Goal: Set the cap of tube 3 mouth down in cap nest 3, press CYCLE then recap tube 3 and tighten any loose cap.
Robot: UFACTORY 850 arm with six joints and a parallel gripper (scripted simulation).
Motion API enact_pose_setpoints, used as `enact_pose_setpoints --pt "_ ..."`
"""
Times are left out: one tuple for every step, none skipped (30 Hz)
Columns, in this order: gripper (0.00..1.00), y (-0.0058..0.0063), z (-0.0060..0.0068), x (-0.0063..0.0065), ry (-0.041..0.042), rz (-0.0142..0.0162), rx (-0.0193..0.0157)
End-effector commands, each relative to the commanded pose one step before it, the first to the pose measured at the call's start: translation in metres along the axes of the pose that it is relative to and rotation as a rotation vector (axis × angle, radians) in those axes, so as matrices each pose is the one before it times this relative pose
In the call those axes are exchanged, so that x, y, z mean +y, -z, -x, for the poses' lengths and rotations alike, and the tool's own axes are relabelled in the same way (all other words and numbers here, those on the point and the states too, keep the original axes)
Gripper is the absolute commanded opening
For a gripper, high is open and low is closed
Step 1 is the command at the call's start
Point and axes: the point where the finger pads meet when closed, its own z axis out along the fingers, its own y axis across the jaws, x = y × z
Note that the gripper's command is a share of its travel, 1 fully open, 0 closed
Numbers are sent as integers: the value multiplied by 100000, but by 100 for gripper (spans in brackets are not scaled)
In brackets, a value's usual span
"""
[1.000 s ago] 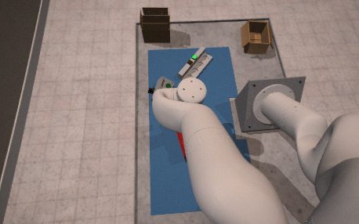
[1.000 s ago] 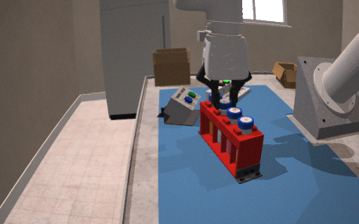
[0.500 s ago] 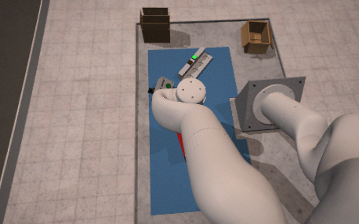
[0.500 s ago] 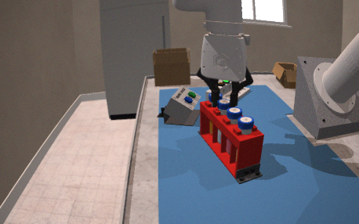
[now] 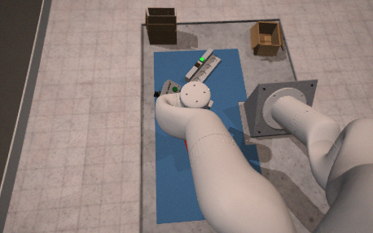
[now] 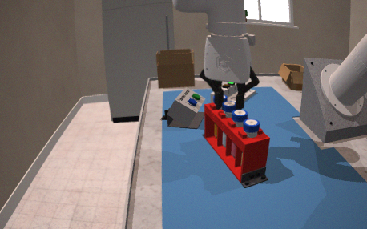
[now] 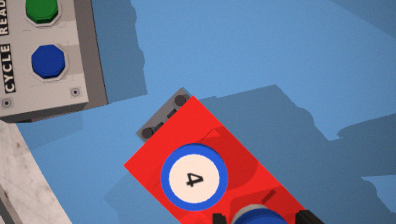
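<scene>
The red decapping station [image 5: 186,146] [image 6: 255,156] [image 7: 145,161] holds four tubes with blue-rimmed white caps on. My gripper [image 6: 229,106] [image 7: 262,218] is open around the cap of tube 3 [image 6: 229,106] [image 7: 260,218], with small gaps beside it in the wrist view. The cap of tube 4 [image 6: 219,98] [image 7: 194,177], the cap of tube 2 [image 6: 239,115] and the cap of tube 1 [image 6: 251,125] sit on their tubes. The green lamp [image 5: 202,59] [image 6: 231,83] is lit; the amber lamp [image 5: 197,64] is dark. The cap tray's visible nests look empty.
The key housing [image 5: 168,86] [image 6: 179,114] [image 7: 37,96] stands beyond the station, with the green READY key [image 5: 175,89] [image 6: 196,97] [image 7: 42,9] and blue CYCLE key [image 6: 192,102] [image 7: 48,61]. Two cardboard boxes [image 5: 162,33] [image 5: 266,38] stand at the back.
</scene>
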Motion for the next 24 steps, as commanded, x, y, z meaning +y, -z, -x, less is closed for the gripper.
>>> enact_pose_setpoints --pt "46 110 24 -62 7734 -136 -37" --pt "46 4 1 -1 8333 1 1" --pt "46 -5 -2 3 8334 -3 -2" --pt "46 2 1 -2 8333 1 1" --pt "46 -1 0 1 0 -1 0" --pt "46 2 1 -1 7914 11 7" --pt "46 -1 0 1 420 -11 -7" --pt "46 2 1 -1 8333 1 0" --pt "46 -2 0 1 0 -1 0" --pt "46 2 0 -1 8333 1 0" --pt "46 -2 0 1 0 -1 0" --pt "46 2 0 -1 8333 1 0" --pt "46 -2 0 1 0 -1 0" --pt "46 2 0 -1 8333 1 0" --pt "46 -2 0 1 0 -1 0" --pt "46 2 0 -1 8333 1 0" --pt "46 0 0 0 0 0 0" --pt "46 0 0 0 0 0 0" --pt "46 -1 0 1 8334 -1 0" --pt "46 2 0 -2 8333 1 0" --pt "46 -1 0 1 0 -1 0" --pt "46 2 -1 -2 8333 1 0" --pt "46 -1 0 1 0 -1 0" --pt "46 1 0 -1 8333 1 0"
